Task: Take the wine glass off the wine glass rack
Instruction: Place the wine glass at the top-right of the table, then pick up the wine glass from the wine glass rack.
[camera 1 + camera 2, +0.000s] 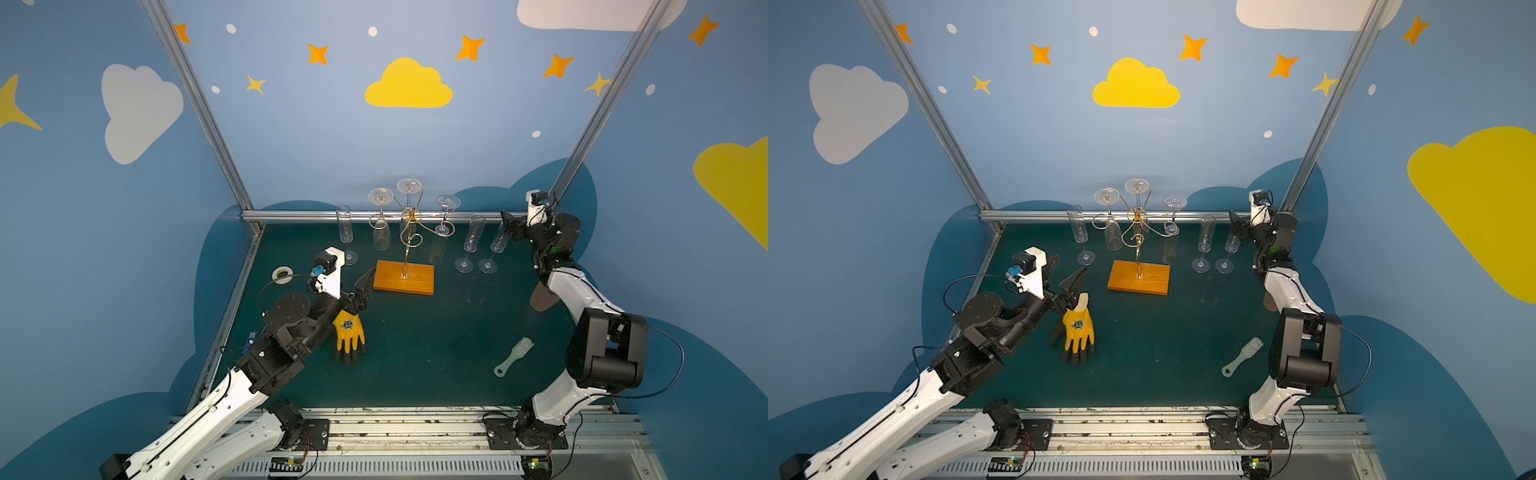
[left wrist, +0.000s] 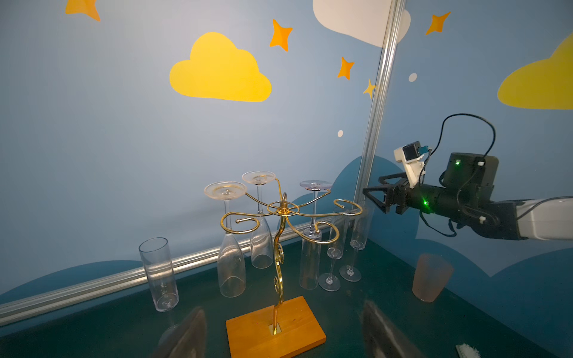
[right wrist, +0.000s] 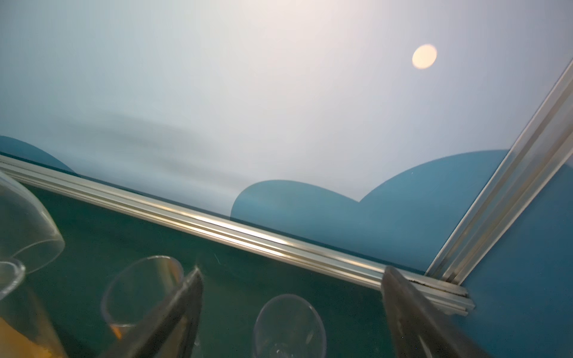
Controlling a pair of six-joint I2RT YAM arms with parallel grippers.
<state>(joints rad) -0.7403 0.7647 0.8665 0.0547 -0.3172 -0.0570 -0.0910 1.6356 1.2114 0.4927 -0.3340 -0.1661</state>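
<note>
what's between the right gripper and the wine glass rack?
Two upright flutes: one by the right gripper, the other nearer the wine glass rack. Seen in both top views.

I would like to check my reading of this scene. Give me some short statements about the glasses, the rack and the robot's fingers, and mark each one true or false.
1. Three glasses hang upside down on the rack. True.
2. The right fingers are shut on a glass. False: they stand wide apart and grip nothing.
3. A yellow glove lies on the table. True.
4. The rack's wooden base is blue. False: it is orange.
5. Only one glass stands upright on the table. False: three upright glasses stand there.
</note>
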